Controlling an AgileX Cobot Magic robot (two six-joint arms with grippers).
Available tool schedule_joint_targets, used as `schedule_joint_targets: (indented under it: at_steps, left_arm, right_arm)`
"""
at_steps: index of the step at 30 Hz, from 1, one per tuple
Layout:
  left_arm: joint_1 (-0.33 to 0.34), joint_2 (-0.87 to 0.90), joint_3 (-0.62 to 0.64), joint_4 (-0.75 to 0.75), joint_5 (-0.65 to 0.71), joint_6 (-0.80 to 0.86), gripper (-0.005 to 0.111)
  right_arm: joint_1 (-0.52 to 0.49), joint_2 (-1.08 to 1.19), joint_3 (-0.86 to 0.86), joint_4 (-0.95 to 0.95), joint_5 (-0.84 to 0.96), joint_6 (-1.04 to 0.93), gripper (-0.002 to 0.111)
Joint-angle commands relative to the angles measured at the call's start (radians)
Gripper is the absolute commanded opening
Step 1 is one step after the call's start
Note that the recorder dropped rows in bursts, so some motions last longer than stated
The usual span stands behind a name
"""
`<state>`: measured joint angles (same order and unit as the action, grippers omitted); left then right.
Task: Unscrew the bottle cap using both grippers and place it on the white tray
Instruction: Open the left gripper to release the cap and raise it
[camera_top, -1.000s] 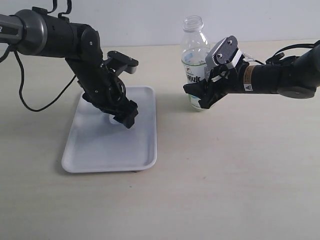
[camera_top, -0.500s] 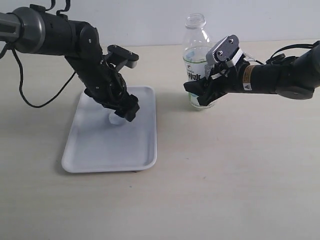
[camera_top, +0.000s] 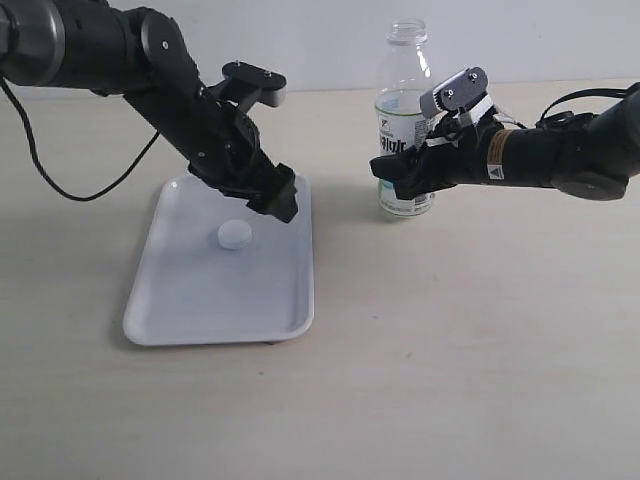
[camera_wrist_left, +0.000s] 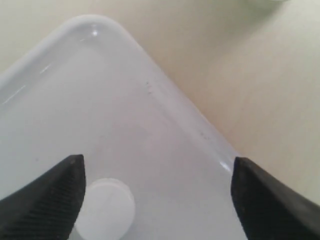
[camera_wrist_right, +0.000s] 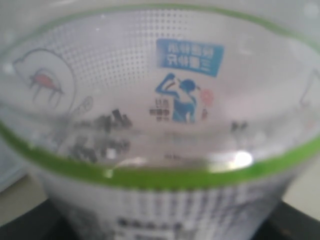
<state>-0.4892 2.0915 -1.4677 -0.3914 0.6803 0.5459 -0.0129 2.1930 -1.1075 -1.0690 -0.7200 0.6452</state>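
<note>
The white bottle cap (camera_top: 235, 235) lies flat on the white tray (camera_top: 200, 300), free of any gripper. My left gripper (camera_top: 278, 203), all black, hangs open above the tray's far right part, up and right of the cap. In the left wrist view the cap (camera_wrist_left: 105, 208) sits beside one black fingertip (camera_wrist_left: 60, 192), with the tray (camera_wrist_left: 100, 100) below. The clear bottle (camera_top: 404, 130) stands upright with its neck bare. My right gripper (camera_top: 402, 178) is shut on its labelled body. In the right wrist view the bottle label (camera_wrist_right: 160, 115) fills the picture.
The tray lies on a pale beige table (camera_top: 450, 350). A black cable (camera_top: 60, 180) loops from the left arm onto the table left of the tray. A plain white wall (camera_top: 320, 40) rises behind the table.
My left gripper has let go of the cap and risen up and to the right, leaving the cap on the tray. The right gripper has shifted the bottle slightly right and set it upright.
</note>
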Motion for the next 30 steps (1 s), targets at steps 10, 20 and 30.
schedule_joint_targets:
  at_steps: [10, 20, 30]
  left_arm:
    - [0.002, -0.083, 0.028, -0.105, 0.021, 0.104, 0.076]
    - [0.002, -0.083, 0.028, -0.180, 0.026, 0.180, 0.076]
    - [0.002, -0.083, 0.028, -0.180, 0.028, 0.191, 0.076]
  right_arm:
    - [0.002, 0.003, 0.066, 0.124, -0.057, -0.140, 0.000]
    - [0.002, 0.003, 0.070, 0.124, -0.059, -0.145, 0.011]
    - [0.002, 0.003, 0.070, 0.082, -0.059, -0.147, 0.053]
